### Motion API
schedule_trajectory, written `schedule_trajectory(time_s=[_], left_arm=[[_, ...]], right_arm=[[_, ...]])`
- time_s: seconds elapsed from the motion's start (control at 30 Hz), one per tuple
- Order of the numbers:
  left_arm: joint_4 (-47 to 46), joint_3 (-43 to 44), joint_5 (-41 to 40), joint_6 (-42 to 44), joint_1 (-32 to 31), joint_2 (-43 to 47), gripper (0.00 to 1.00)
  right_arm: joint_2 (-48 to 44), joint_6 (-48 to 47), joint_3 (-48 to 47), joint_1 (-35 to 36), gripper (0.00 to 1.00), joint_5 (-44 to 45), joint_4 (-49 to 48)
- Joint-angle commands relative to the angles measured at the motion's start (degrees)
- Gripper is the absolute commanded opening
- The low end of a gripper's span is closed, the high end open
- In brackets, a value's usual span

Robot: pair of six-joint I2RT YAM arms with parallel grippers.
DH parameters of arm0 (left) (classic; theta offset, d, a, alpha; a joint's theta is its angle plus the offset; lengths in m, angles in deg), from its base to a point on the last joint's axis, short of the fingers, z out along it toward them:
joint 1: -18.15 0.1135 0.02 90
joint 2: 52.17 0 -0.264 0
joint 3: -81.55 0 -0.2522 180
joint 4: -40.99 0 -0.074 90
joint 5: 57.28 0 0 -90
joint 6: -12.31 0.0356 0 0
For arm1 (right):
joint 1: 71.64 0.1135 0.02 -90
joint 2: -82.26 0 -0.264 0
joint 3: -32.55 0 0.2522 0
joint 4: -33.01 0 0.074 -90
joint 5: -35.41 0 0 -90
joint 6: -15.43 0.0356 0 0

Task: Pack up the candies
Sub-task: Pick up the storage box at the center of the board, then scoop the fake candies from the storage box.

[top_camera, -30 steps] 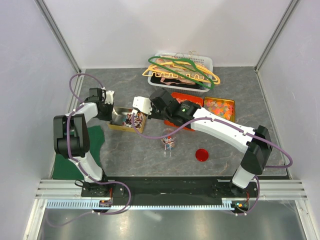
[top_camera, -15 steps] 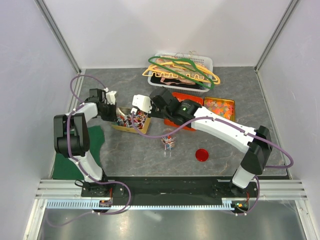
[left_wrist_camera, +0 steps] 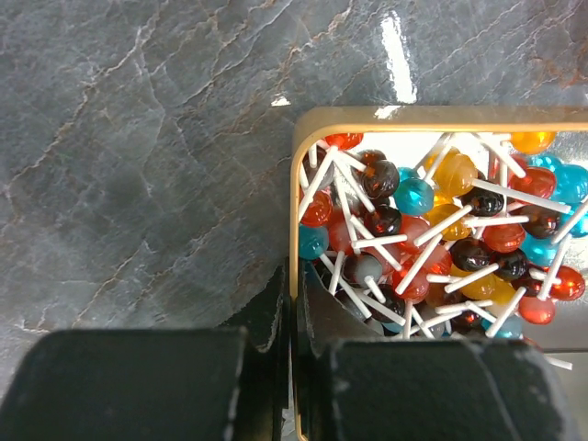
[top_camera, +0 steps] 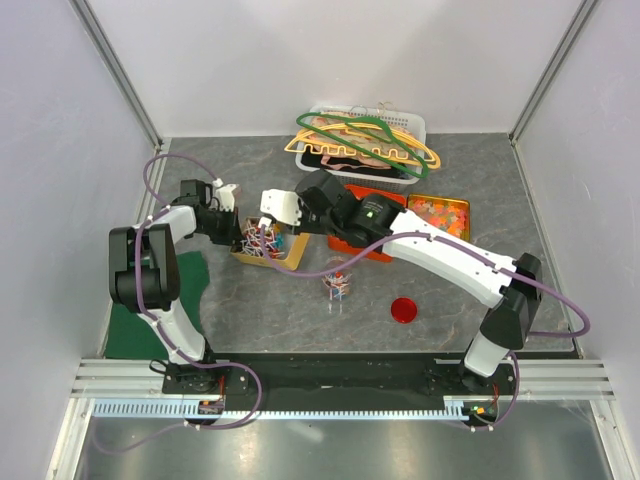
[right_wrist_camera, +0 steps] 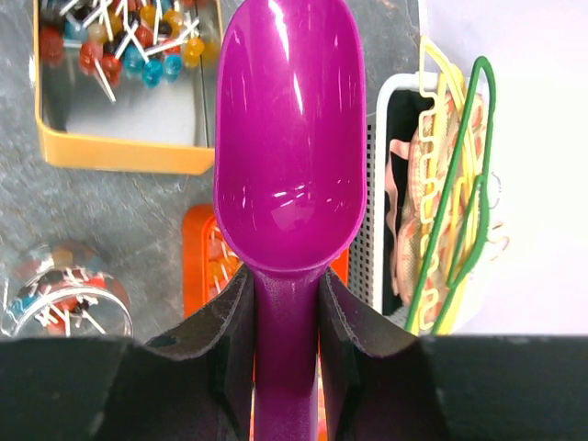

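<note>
The candies (left_wrist_camera: pixel 432 239) are small red, blue, orange and dark lollipops on white sticks, heaped in a yellow tray (left_wrist_camera: pixel 413 115). The tray (top_camera: pixel 290 255) sits left of centre, with the candies (top_camera: pixel 262 240) piled in it. My left gripper (left_wrist_camera: pixel 296 285) is shut on the tray's left wall, one finger inside and one outside; it shows in the top view (top_camera: pixel 238 232). My right gripper (right_wrist_camera: pixel 287 285) is shut on the handle of a purple scoop (right_wrist_camera: pixel 287 138), empty, held just right of the tray (right_wrist_camera: pixel 119 152). A glass jar (top_camera: pixel 336 285) holds a few candies.
A red lid (top_camera: pixel 403 309) lies right of the jar (right_wrist_camera: pixel 64 294). Two orange trays (top_camera: pixel 440 215) of sweets sit behind my right arm. A white basket (top_camera: pixel 412 128) with coat hangers (right_wrist_camera: pixel 450 184) stands at the back. A green cloth (top_camera: pixel 180 285) lies at the left.
My left gripper has pushed the yellow tray a little to the right, and the candies have shifted to its left part. The right gripper with the scoop has risen slightly.
</note>
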Motion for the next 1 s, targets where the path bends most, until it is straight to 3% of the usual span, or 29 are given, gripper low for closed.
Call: schedule_trajectory(time_s=[0.0,0.3,0.63,0.97], left_arm=[[-0.98,0.46,-0.99,-0.37,0.19,2.45,0.02],[-1.60,1.52,-16.55,-2.05,0.19,5.44,0.02],[-3.09,0.11,-21.22,-2.66,0.01,5.71,0.02],[-4.67,-1.12,-24.12,-2.66,-1.74,7.55,0.02]], right_arm=[[2.65,-5.82,-2.81,2.46,0.00,6.34,5.02],[10.03,-13.83,-5.18,7.38,0.00,18.81,7.05],[21.18,-20.16,-8.95,8.97,0.00,25.68,4.07],[30.07,-21.83,-18.62,8.79,0.00,24.46,4.94]])
